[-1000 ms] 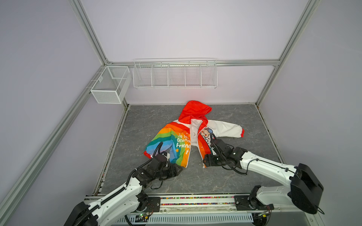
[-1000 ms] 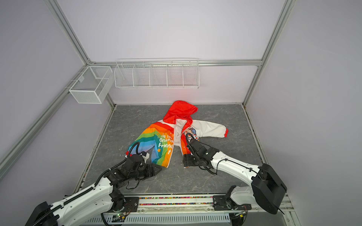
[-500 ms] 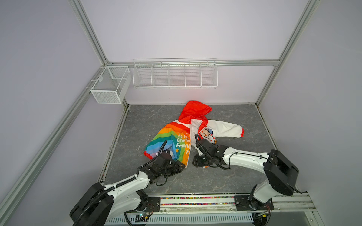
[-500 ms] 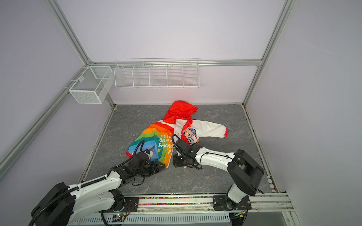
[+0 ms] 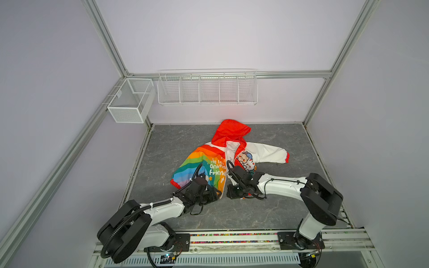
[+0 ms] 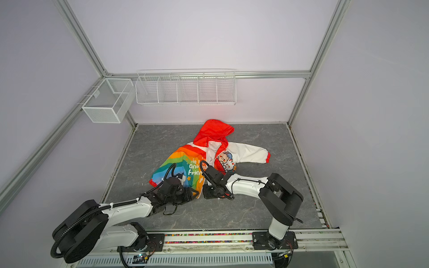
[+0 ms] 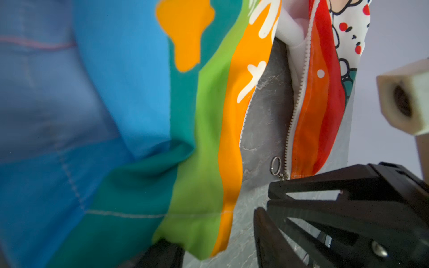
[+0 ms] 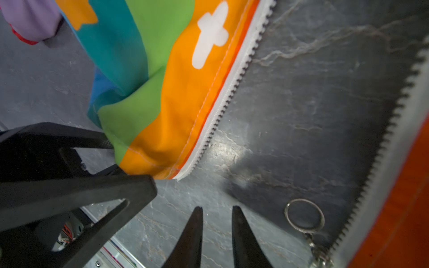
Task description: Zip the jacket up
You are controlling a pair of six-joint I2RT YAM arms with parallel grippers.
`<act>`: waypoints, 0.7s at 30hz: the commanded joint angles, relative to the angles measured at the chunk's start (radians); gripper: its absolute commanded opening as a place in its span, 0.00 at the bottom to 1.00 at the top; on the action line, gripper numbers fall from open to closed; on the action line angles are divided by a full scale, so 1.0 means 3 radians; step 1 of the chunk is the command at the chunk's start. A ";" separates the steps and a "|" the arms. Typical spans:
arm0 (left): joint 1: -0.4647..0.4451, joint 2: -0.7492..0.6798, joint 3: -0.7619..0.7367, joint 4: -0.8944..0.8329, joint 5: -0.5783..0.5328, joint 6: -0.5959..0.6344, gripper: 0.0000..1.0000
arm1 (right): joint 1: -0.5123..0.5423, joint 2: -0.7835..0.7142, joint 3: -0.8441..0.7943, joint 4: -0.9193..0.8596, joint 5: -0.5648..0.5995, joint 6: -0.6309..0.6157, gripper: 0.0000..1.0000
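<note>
Work surface: a grey marbled tabletop (image 5: 185, 139) inside a pale-walled cell with an aluminium frame.
Task item, location: the jacket (image 5: 204, 162) lies on the tabletop near the middle, with its hem toward the arm bases. It shows in both top views.
Upper end: the red hood (image 5: 229, 131) points toward the back wall.
Left-arm side: the rainbow half (image 5: 195, 169) lies with its white lettering facing up, and the cloth is rumpled.
Right-arm side: the animal half (image 5: 246, 160) lies here. Its white sleeve (image 5: 267, 153) stretches out sideways and ends in a red cuff (image 5: 287, 158).
Closure: unzipped. The rainbow-side tooth row (image 8: 232, 88) and the animal-side tooth row (image 8: 394, 130) stand apart, with bare tabletop between them.
Zipper hardware: the slider (image 8: 321, 257) sits at the hem end of the animal-side tooth row. Its metal ring pull (image 8: 304, 215) lies flat on the tabletop.
End effector, left arm: the left gripper (image 7: 211, 232) is at the hem corner of the rainbow half. Its jaws are apart with the corner between the fingers. A strip of tabletop shows between the cloth and one finger, and no clamp is seen.
End effector, right arm: the right gripper (image 8: 216, 208) is low over bare tabletop between the two rows, just beside the ring pull. A narrow gap separates the fingertips, nothing lies between them, and they are clear of the ring.
Wall fixtures: a white wire rack (image 5: 206, 88) hangs on the back wall, and a white mesh basket (image 5: 130, 102) hangs on the side wall beside it.
</note>
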 commanded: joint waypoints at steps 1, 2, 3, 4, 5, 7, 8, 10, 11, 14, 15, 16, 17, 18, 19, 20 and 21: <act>-0.0019 0.0113 0.0005 -0.0077 0.0003 0.0012 0.46 | 0.0015 0.0070 0.0043 -0.0017 -0.0001 0.0024 0.25; -0.0019 0.0121 0.0001 -0.0072 0.0007 0.0016 0.45 | 0.0015 0.0075 0.0036 -0.0012 0.0003 0.0031 0.25; -0.0019 0.0123 0.0000 -0.0072 0.0015 0.0014 0.45 | 0.0015 0.0076 0.0031 -0.0007 0.0006 0.0034 0.25; -0.0019 0.0119 -0.0005 -0.0071 0.0023 0.0013 0.45 | 0.0015 0.0079 0.0029 0.0003 0.0008 0.0040 0.25; -0.0019 0.0116 -0.0010 -0.0068 0.0033 0.0019 0.45 | 0.0015 0.0084 0.0022 0.0011 0.0005 0.0047 0.24; -0.0019 0.0104 -0.0015 -0.0077 0.0053 0.0027 0.44 | 0.0015 0.0091 0.0019 0.0016 0.0011 0.0063 0.23; -0.0019 0.0106 -0.0015 -0.0078 0.0064 0.0033 0.43 | 0.0015 0.0091 0.0010 0.0021 0.0013 0.0069 0.23; -0.0024 0.0092 -0.0013 -0.0077 0.0083 0.0041 0.42 | 0.0015 0.0085 0.0009 0.0034 0.0013 0.0078 0.23; -0.0024 0.0090 -0.0010 -0.0077 0.0089 0.0052 0.41 | 0.0015 0.0081 0.0007 0.0034 0.0017 0.0082 0.23; -0.0024 0.0092 -0.0010 -0.0077 0.0117 0.0063 0.38 | 0.0017 0.0080 0.0013 0.0029 0.0013 0.0081 0.23; -0.0024 0.0096 -0.0010 -0.0077 0.0121 0.0063 0.36 | 0.0015 0.0080 0.0012 0.0026 0.0013 0.0080 0.23; -0.0024 0.0097 -0.0010 -0.0077 0.0121 0.0061 0.34 | 0.0015 0.0085 0.0010 0.0024 0.0018 0.0077 0.23; -0.0028 0.0103 -0.0010 -0.0072 0.0121 0.0060 0.32 | 0.0015 0.0086 0.0012 0.0020 0.0019 0.0076 0.23; -0.0029 0.0102 -0.0010 -0.0067 0.0127 0.0057 0.31 | 0.0016 0.0088 0.0010 0.0018 0.0019 0.0079 0.23; -0.0029 0.0102 -0.0010 -0.0058 0.0128 0.0049 0.29 | 0.0015 0.0091 0.0010 0.0023 0.0018 0.0080 0.23; -0.0029 0.0101 -0.0010 -0.0049 0.0126 0.0043 0.28 | 0.0015 0.0098 0.0015 0.0024 0.0019 0.0082 0.23; -0.0029 0.0103 -0.0007 -0.0046 0.0125 0.0035 0.26 | 0.0016 0.0103 0.0019 0.0024 0.0019 0.0081 0.23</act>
